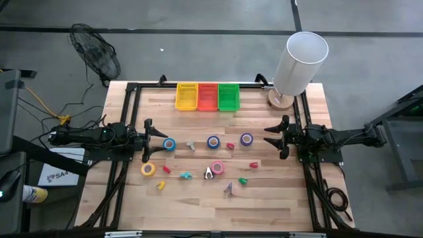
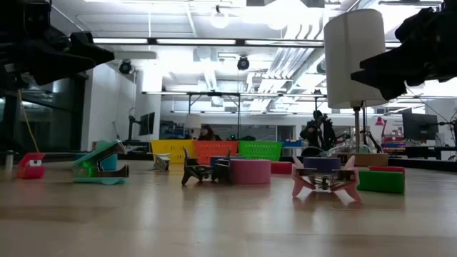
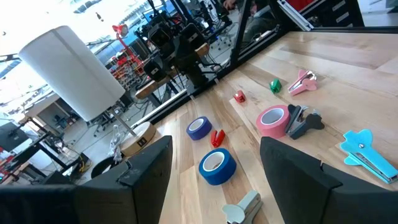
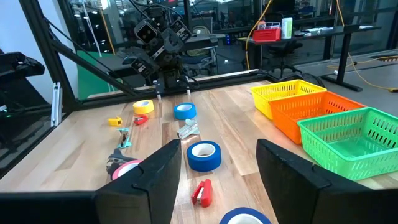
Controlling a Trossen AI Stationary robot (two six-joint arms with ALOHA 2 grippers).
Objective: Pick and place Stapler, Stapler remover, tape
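My left gripper (image 1: 149, 139) hangs with its jaws apart and empty, a blue tape roll (image 1: 169, 144) just ahead of its fingertips. My right gripper (image 1: 274, 137) waits likewise parted and empty, the purple roll (image 1: 246, 139) nearest it. Nothing seems lifted yet, so I judge the first pick is still to come: I'd lower the left gripper over that roll, then carry it toward the baskets (image 1: 207, 97) at the worktop's (image 1: 277, 198) far edge.

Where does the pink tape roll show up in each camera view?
High view: pink tape, lower middle of the table.
Low view: centre of the picture.
Left wrist view: right of centre.
Right wrist view: lower left, partly hidden.
Shared landmark: the dark staple remover right beside it in every view.
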